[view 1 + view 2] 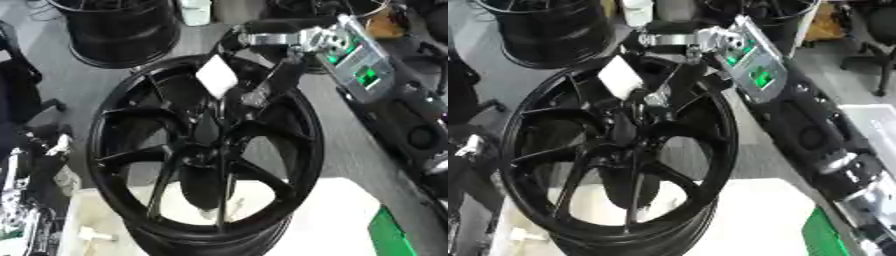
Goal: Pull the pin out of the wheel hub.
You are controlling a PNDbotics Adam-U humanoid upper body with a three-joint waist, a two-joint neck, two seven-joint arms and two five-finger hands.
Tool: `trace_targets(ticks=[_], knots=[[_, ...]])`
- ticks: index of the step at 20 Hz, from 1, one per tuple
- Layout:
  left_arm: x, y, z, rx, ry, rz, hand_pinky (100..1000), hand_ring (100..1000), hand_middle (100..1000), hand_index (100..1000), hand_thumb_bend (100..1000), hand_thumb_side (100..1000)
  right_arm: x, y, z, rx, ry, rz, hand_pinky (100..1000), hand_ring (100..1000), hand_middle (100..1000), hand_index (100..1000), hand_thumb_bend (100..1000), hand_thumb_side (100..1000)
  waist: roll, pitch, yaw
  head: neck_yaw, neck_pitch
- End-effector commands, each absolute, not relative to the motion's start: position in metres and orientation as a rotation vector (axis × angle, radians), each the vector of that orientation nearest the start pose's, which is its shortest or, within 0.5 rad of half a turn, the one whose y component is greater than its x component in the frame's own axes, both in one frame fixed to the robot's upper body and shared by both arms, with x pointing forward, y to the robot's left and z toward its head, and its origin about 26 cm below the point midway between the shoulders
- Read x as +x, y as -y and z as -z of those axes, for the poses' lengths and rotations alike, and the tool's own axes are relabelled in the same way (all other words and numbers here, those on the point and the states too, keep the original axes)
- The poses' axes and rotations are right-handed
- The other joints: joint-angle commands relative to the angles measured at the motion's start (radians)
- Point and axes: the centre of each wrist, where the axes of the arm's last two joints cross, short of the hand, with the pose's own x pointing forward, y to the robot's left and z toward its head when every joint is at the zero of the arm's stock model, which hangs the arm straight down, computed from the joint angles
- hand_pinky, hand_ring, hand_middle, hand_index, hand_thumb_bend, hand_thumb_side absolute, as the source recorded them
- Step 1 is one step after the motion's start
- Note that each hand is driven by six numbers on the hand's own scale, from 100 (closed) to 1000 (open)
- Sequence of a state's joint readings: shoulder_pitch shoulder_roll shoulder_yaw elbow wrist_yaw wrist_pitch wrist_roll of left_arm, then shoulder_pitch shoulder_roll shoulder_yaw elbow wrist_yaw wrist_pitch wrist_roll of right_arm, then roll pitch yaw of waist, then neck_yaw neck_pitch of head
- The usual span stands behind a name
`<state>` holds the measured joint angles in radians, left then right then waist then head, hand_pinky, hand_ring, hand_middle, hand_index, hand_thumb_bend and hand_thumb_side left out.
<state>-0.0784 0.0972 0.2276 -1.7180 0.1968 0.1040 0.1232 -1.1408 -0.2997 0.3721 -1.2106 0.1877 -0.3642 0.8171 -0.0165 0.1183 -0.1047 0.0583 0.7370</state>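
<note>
A black spoked wheel hub (206, 150) lies tilted on a white table (337, 210), with a white block above its upper part. My right arm comes in from the upper right, its wrist (350, 60) showing silver and green parts. My right hand (278, 75) reaches down over the hub's upper rim just right of the block. Its fingers close on the white block. At the left edge dark and silver parts of my left arm (26, 165) show, and the hand itself is unclear.
A second black wheel (122, 30) stands on the grey floor at the upper left. A green object (391, 235) lies at the table's lower right. A small white piece (92, 234) sits at the lower left. An office chair (872, 45) stands at the far right.
</note>
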Motion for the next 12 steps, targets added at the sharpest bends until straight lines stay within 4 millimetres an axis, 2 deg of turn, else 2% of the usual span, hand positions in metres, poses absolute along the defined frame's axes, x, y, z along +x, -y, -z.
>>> trace_targets(ticks=[1,4,8,9,10,11,12], knots=[[0.287,-0.323,-0.062,0.187,1.714,-0.322,702,603,585,632,255,100,0.441,0.157,-0.337,0.054,-2.405,2.491,792,627,413,709,100,100,-0.002,-0.018,-0.017,0.025,0.003],[0.283,-0.330,-0.061,0.228,1.708,-0.355,702,603,585,632,256,100,0.448,0.211,-0.334,0.232,-2.607,2.490,789,629,417,717,100,100,-0.003,-0.022,-0.062,0.072,0.005],[0.280,-0.336,-0.061,0.264,1.707,-0.400,702,603,585,632,256,100,0.453,0.299,-0.307,0.544,-2.915,2.519,810,641,452,758,100,100,0.009,-0.021,-0.105,0.116,0.004],[0.281,-0.336,-0.061,0.261,1.708,-0.404,702,602,585,632,255,100,0.446,0.344,-0.300,0.700,-3.101,2.446,815,648,473,775,100,122,0.013,-0.020,-0.100,0.111,0.004],[0.283,-0.332,-0.063,0.242,1.714,-0.388,702,602,585,632,255,100,0.418,0.418,-0.294,1.047,-3.462,2.019,820,656,494,788,100,161,0.013,-0.015,-0.072,0.083,0.000],[0.285,-0.329,-0.064,0.225,1.719,-0.371,701,602,585,632,255,100,0.391,0.465,-0.279,1.415,-3.651,1.521,825,661,511,801,100,195,0.012,-0.011,-0.049,0.059,-0.003],[0.286,-0.328,-0.065,0.218,1.724,-0.362,701,602,585,631,256,100,0.373,0.493,-0.250,1.757,-3.720,1.136,841,704,626,879,100,310,0.013,-0.009,-0.037,0.047,-0.006]])
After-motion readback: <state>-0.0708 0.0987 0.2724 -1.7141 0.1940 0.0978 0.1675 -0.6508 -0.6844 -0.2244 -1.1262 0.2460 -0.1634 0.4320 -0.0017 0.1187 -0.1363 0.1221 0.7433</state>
